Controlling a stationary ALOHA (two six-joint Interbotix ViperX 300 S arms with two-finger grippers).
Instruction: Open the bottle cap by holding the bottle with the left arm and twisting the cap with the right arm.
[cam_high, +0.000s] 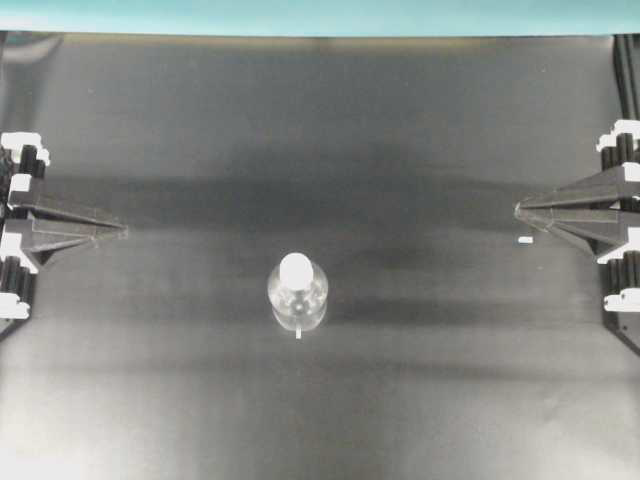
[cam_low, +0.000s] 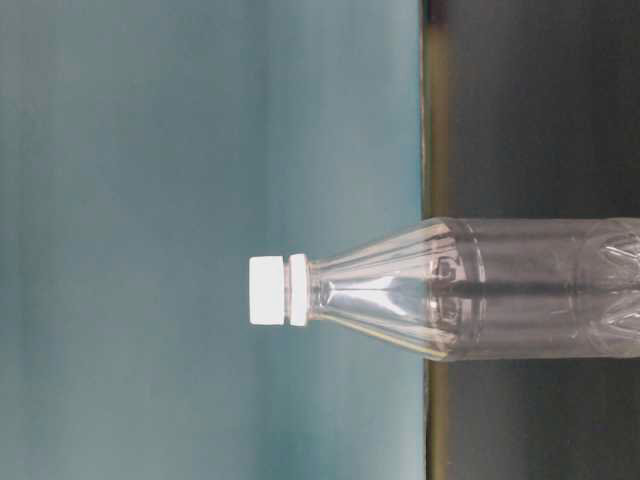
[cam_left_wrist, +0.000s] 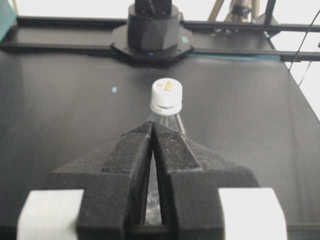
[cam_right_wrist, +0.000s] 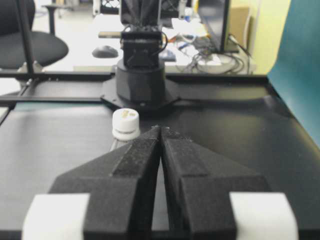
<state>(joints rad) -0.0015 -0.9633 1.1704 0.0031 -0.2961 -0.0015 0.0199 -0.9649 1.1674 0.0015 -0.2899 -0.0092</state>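
The clear plastic bottle (cam_high: 297, 295) stands upright on the black table, a little below the middle of the overhead view, with its white cap (cam_high: 296, 268) on. The table-level view, turned sideways, shows the bottle (cam_low: 480, 288) and the cap (cam_low: 268, 290) closed. My left gripper (cam_high: 122, 231) rests at the left edge, shut and empty, pointing at the bottle from far off. My right gripper (cam_high: 520, 209) rests at the right edge, shut and empty. The cap shows beyond the shut tips in the left wrist view (cam_left_wrist: 166, 92) and in the right wrist view (cam_right_wrist: 125, 122).
A small white mark (cam_high: 525, 240) lies on the table near the right gripper. A short white mark (cam_high: 298, 334) lies just in front of the bottle. The opposite arm's base (cam_left_wrist: 152, 30) stands at the table's far side in each wrist view.
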